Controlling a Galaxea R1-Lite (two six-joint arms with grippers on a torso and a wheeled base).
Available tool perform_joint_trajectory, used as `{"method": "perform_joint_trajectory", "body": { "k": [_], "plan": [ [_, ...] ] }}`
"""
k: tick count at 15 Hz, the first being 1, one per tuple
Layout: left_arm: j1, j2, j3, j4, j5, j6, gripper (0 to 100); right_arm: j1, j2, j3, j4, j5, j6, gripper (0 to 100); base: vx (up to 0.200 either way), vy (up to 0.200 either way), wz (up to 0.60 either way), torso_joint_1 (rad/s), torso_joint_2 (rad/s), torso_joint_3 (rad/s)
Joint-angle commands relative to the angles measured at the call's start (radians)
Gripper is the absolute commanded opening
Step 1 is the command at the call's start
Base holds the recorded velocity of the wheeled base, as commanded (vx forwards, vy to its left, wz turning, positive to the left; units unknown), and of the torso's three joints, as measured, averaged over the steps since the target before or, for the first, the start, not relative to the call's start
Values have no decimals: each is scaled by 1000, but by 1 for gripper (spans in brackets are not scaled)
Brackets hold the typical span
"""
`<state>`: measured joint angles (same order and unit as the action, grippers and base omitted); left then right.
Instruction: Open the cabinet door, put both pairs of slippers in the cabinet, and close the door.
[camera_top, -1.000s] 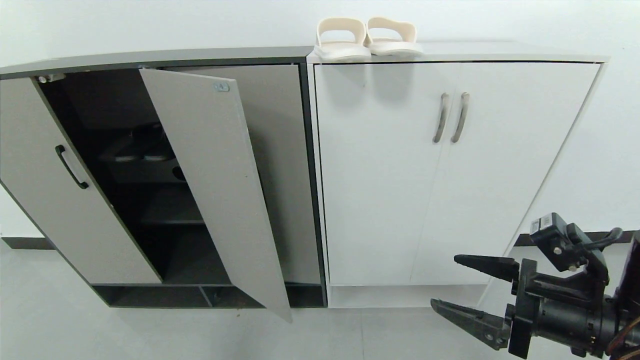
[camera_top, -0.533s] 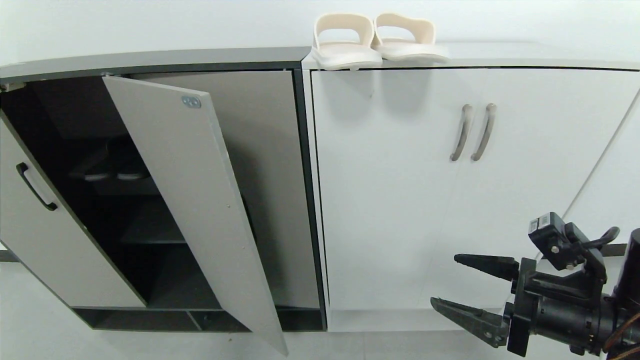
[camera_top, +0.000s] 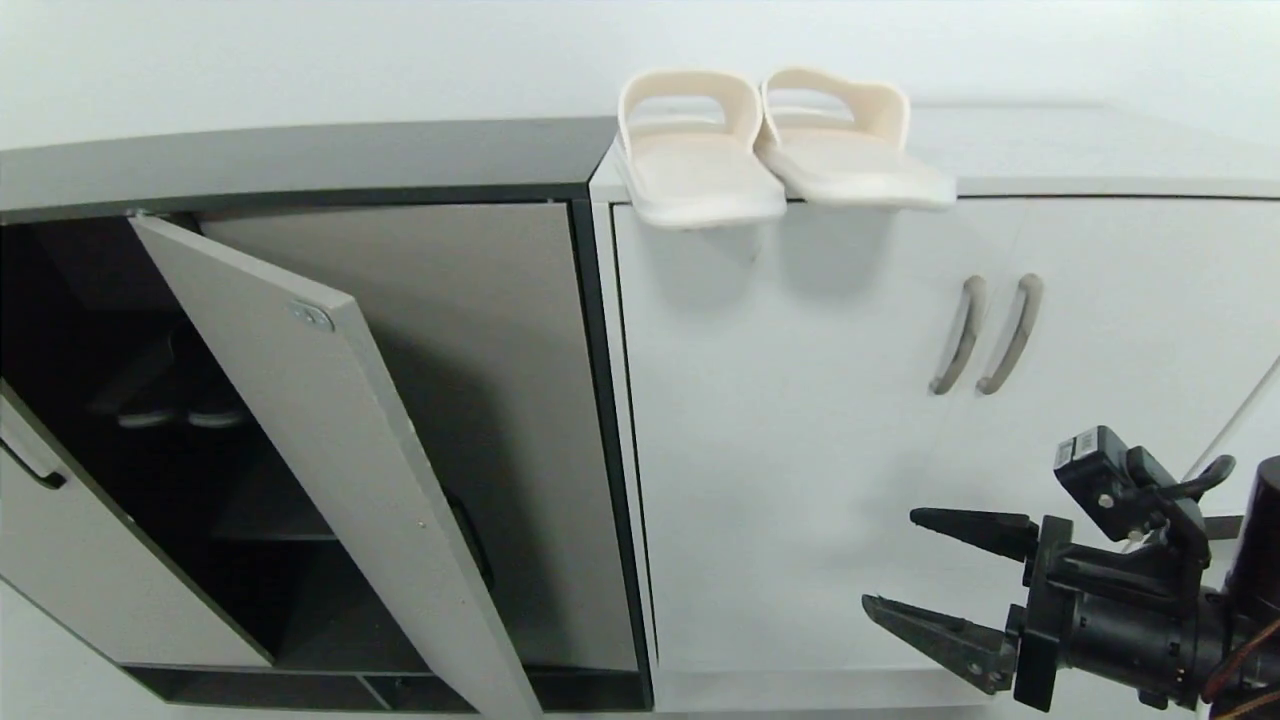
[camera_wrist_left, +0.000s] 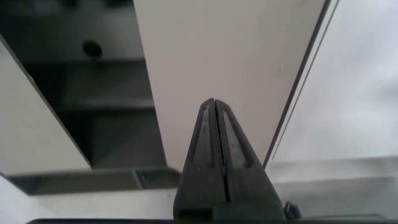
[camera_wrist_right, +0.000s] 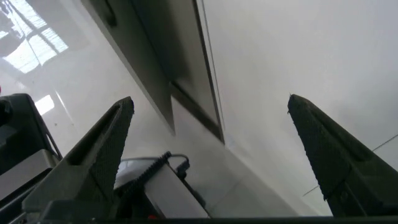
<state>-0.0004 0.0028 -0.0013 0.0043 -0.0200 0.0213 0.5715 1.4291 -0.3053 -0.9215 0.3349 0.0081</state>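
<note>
A cream pair of slippers (camera_top: 760, 155) sits on top of the white cabinet (camera_top: 800, 450), heels over its front edge. The dark cabinet (camera_top: 300, 155) beside it has one grey door swung open. A dark pair of slippers (camera_top: 170, 410) rests on a shelf inside. My right gripper (camera_top: 889, 560) hangs open and holds nothing, low in front of the white cabinet's closed doors. My left gripper (camera_wrist_left: 213, 106) is shut on nothing, pointing at the face of the open grey door (camera_wrist_left: 211, 56).
The white cabinet's two doors are closed, with a pair of metal handles (camera_top: 985, 335) at their middle. The open right grey door (camera_top: 330, 450) juts out towards me. The left grey door (camera_top: 60, 580) carries a black handle (camera_top: 30, 468). Pale floor (camera_wrist_right: 74, 68) lies below.
The whole head picture has shifted: the cabinets look nearer and lie lower and more spread out, so the camera moved. My right gripper keeps its open pose.
</note>
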Motion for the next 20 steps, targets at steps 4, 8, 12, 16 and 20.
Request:
{"method": "perform_joint_trajectory", "body": {
  "k": [4,8,12,16,20],
  "plan": [
    [0,0,1,0,0,0,0,1,7,0,0,1,0,100,0,0,0,168,-528,-290],
    [-1,0,0,0,0,0,0,1,7,0,0,1,0,100,0,0,0,190,-474,-286],
    [-1,0,1,0,0,0,0,1,7,0,0,1,0,100,0,0,0,201,-486,-280],
    [-1,0,0,0,0,0,0,-1,25,-1,0,1,1,100,0,0,0,222,-496,-284],
    [0,0,1,0,0,0,0,-1,33,-1,0,1,0,100,0,0,0,244,-531,-285]
  ]
}}
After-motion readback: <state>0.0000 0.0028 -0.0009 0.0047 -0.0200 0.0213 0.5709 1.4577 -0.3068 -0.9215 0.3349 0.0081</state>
